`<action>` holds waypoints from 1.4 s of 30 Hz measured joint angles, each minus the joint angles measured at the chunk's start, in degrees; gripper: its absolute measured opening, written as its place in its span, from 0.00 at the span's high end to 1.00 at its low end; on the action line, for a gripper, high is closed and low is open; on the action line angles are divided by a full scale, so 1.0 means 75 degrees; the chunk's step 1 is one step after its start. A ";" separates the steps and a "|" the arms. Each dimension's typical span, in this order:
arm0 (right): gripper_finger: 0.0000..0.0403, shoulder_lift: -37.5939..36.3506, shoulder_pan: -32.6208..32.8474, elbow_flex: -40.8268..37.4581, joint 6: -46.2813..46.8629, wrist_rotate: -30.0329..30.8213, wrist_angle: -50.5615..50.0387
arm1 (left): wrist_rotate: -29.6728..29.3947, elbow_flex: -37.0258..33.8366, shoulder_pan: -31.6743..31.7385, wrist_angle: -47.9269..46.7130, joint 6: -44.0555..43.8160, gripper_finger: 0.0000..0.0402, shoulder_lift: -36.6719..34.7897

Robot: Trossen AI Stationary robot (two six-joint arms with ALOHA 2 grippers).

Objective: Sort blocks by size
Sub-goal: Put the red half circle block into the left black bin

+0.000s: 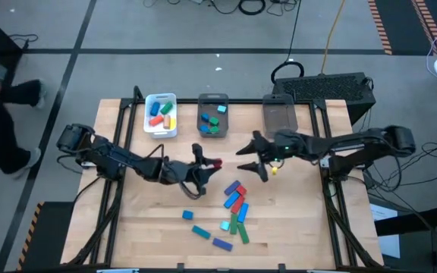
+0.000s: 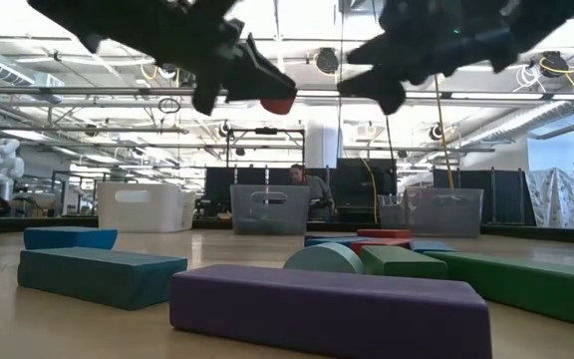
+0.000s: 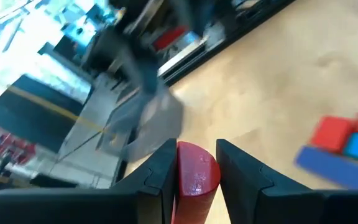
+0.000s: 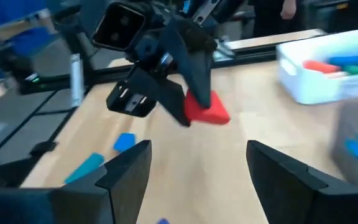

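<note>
High view first: I've got the white tray [image 1: 161, 126] at the far edge of the desk [image 1: 127, 220] with a few coloured blocks in it, a grey bin [image 1: 213, 116] just beside it holding some blue and green ones, and a second grey bin [image 1: 281, 115] further right that I can't really see into. The loose pile of blocks [image 1: 232, 214] sits toward the near side of the desk, red, blue, green and teal mixed together, some touching, a couple of teal and blue ones lying apart to the left of the heap. From the low view a purple bar [image 2: 332, 301] fills the foreground with a teal bar [image 2: 100, 273] left of it and a green bar [image 2: 526, 284] on the right, but that camera still sees past them. A person is visible in the room behind the bins.

Left gripper [image 1: 207, 163] is up off the desk between the pile and the bins, arm stretched in from the left, fingers clamped on a red block [image 3: 196, 171] with a rounded end. Right gripper [image 1: 258, 161] hangs near it, pointed at the left one, arm reaching in from the right, fingers spread wide with nothing between them. Small yellow tag hangs from the right gripper
</note>
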 joint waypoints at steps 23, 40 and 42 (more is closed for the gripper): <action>0.38 -0.0663 -0.0004 -0.0902 0.0661 0.1330 0.0402 | 0.3084 0.0854 0.4889 -0.2084 -0.2807 0.75 0.0003; 0.38 -0.0663 -0.0021 -0.0899 0.0690 0.1533 0.0399 | 0.3946 0.1127 0.5488 -0.2042 -0.3349 0.74 0.0461; 0.38 -0.0660 -0.0021 -0.0899 0.0690 0.1531 0.0396 | 0.3946 0.1205 0.5535 -0.2058 -0.3355 0.74 0.0600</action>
